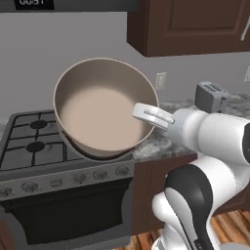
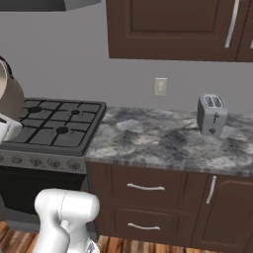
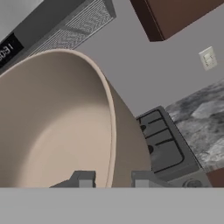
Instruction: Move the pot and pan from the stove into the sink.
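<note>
Above the stove (image 1: 34, 141), tilted pot (image 1: 100, 105), rim clamped in the end effector (image 3: 113, 180); legible digits on the range hood's display.

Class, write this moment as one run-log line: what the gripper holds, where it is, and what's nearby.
gripper: shut on pot rim | pot: lifted, tilted, above stove | counter: toaster | sink step: not yet done

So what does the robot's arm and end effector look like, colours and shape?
The arm is made of glossy white rounded segments with dark, near-black joints. The end effector has two small dark grey blocky fingertips, below a white hand with thin grey slots.
</note>
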